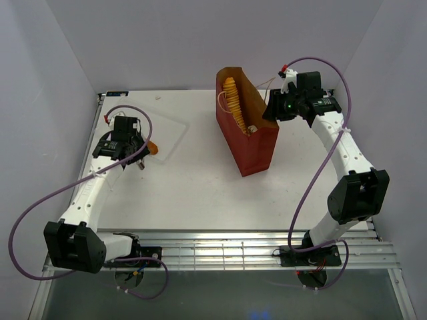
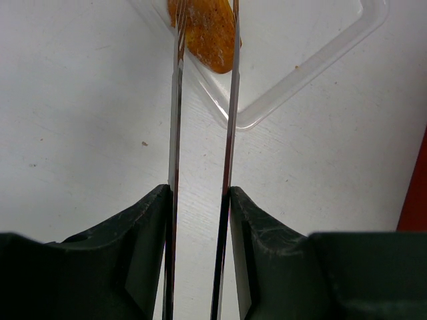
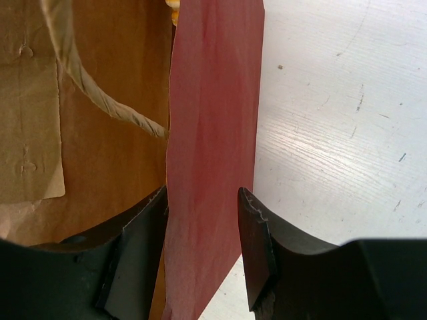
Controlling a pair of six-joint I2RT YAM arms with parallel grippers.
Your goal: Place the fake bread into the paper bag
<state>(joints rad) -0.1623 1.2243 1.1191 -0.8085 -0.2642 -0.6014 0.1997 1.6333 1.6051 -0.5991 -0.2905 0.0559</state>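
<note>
Left gripper (image 2: 200, 193) clamps tongs (image 2: 175, 120) pinching bread (image 2: 207, 33), which may slip out. Right gripper (image 3: 203, 197) straddles the bag (image 3: 213, 100) wall unclenched, so it could sag.

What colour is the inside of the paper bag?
Plain tan-brown inside the paper bag; the right wrist view shows it best.

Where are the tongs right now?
The tongs sit left in the top view, clamped in the left gripper, tips at a pastry on the clear tray.
</note>
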